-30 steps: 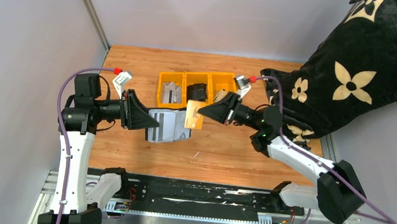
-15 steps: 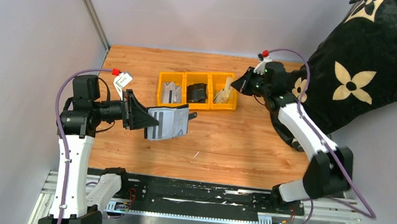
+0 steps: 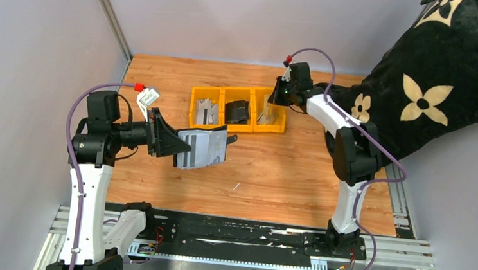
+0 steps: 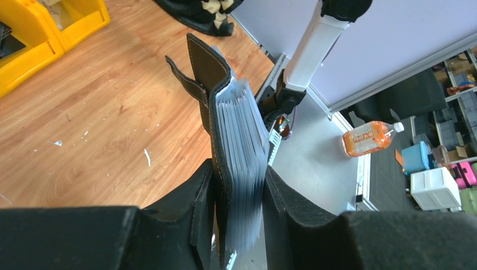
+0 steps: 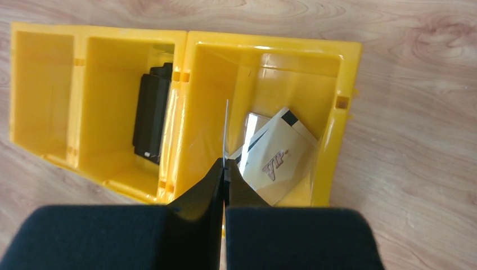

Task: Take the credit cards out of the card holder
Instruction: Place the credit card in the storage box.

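Right hand (image 3: pixel 278 97) has swung from the card holder (image 3: pixel 204 148) to the yellow tray (image 3: pixel 237 129). It hangs over the right compartment, pinched shut on a thin card (image 5: pixel 225 130) seen edge-on. Left hand (image 3: pixel 182 147) clamps the holder above the table (image 3: pixel 272 173). Drop looks due next; whether more cards are inside, cannot tell.

Held the left arm (image 3: pixel 84 187) upright from its base, forearm level toward 3 o'clock, left gripper (image 3: pixel 185 147) clamped with jaws partly apart. Stretched the right arm (image 3: pixel 327 115) toward 11 o'clock, wrist tipped down, right gripper (image 3: pixel 276 100) pinched fully closed.
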Controlling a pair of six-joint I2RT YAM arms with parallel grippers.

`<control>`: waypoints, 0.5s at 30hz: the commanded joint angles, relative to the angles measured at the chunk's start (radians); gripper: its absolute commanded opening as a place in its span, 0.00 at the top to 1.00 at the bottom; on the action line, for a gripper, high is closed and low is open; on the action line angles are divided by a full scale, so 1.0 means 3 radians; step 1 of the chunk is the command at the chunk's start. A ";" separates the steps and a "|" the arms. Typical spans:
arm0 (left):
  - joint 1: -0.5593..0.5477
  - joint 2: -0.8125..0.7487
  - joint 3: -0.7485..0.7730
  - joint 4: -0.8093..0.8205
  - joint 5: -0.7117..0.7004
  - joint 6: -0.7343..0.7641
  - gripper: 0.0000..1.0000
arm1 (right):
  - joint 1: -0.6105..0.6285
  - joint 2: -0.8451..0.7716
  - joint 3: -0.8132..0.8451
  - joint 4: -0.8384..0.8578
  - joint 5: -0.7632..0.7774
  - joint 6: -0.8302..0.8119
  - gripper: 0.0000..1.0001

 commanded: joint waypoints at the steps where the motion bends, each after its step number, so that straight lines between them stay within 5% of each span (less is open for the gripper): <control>1: -0.0012 0.0004 0.0063 0.0023 0.0078 0.0033 0.93 | 0.0130 0.0236 0.0179 -0.0047 0.0191 -0.0180 1.00; 6: -0.0012 -0.0003 0.0065 0.0023 0.0074 0.0047 0.93 | 0.0159 0.0223 0.0103 0.0020 0.0362 -0.0274 0.93; 15: -0.0012 -0.0037 0.0078 0.0026 -0.0056 0.0091 0.96 | 0.0274 -0.0453 0.0089 -0.0111 0.0685 -0.0456 0.47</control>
